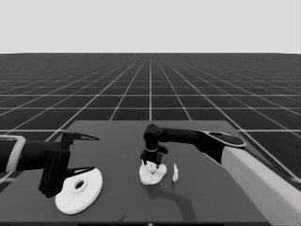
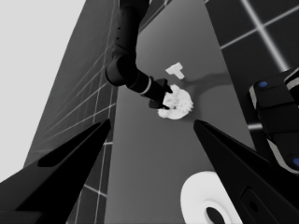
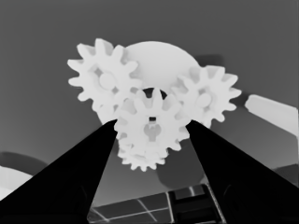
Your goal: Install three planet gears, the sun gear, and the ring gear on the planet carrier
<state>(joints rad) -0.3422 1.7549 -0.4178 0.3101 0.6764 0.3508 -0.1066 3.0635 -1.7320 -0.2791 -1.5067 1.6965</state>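
Observation:
The smaller round part, the planet carrier (image 1: 159,175) (image 3: 161,58), lies at mid-table. Three planet gears sit on it: one (image 3: 105,79), a second (image 3: 205,95), and a third (image 3: 139,161) that is partly covered. My right gripper (image 1: 149,162) (image 3: 152,123) points down over the carrier's centre and is shut on a fourth small gear, the sun gear (image 3: 150,130), which sits over the dark central hole among the three. The larger round part, the ring gear (image 1: 84,193) (image 2: 198,198), lies flat at the table's left end. My left gripper (image 1: 94,153) (image 2: 152,122) waits open above it, not holding it.
A thin white piece (image 1: 175,173) (image 2: 176,71) (image 3: 271,112) lies just right of the carrier. The right arm's pale grey forearm (image 1: 254,174) crosses the table's right side. Dark machinery with blue lights (image 2: 275,116) shows at the left wrist view's edge.

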